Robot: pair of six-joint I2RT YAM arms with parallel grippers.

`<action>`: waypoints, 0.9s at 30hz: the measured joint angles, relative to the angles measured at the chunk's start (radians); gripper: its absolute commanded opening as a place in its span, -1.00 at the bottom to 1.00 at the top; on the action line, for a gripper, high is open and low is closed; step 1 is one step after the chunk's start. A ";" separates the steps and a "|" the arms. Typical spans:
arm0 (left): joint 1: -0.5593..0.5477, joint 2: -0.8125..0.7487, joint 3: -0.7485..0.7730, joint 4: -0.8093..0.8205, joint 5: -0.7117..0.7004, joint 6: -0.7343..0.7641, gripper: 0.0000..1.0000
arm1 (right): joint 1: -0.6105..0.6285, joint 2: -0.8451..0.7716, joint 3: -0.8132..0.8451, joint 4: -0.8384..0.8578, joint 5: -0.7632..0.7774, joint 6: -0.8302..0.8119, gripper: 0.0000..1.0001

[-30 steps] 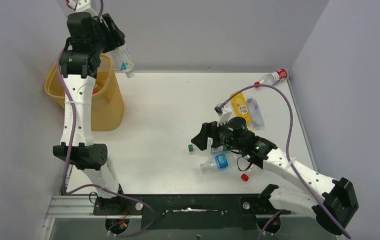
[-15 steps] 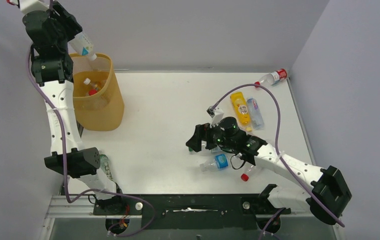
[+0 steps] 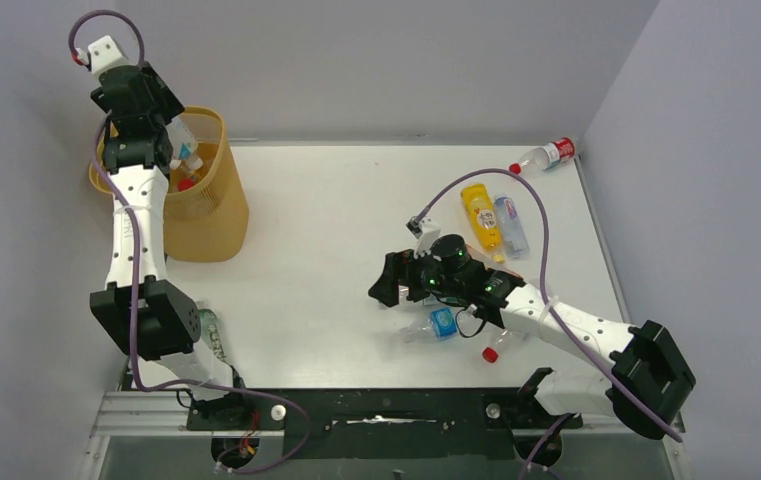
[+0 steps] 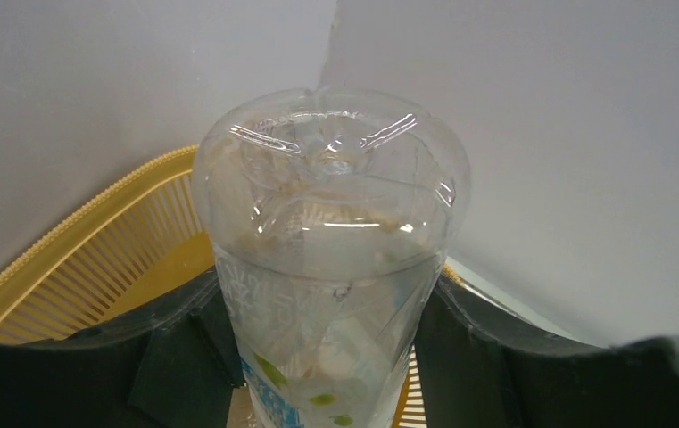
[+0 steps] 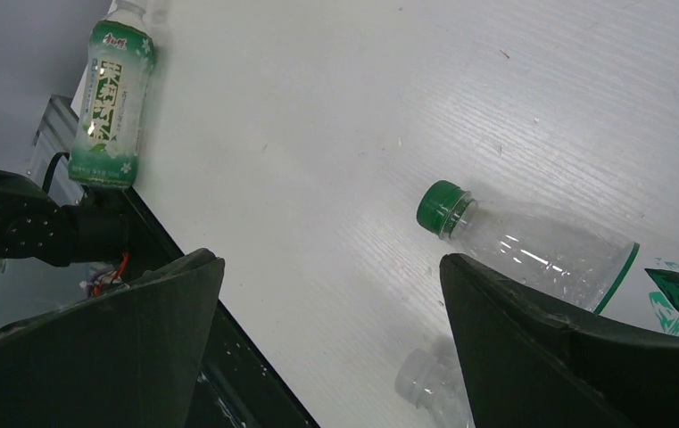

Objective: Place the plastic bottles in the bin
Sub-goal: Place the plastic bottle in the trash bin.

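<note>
Left arm (image 3: 136,220) stretched up and back, left end effector (image 3: 169,128) clamped on a bottle (image 4: 331,232). Right arm (image 3: 566,325) low, right end effector (image 3: 384,285) jaws spread wide.

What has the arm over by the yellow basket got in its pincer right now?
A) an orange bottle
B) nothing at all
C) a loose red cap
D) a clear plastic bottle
D: in the left wrist view the left pincer is clamped on a clear plastic bottle, its base toward the camera, with the yellow bin showing behind it.
</note>
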 measured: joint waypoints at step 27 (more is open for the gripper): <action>-0.002 -0.281 -0.186 -0.191 0.166 -0.092 0.67 | 0.096 0.215 0.203 0.021 -0.027 -0.012 0.96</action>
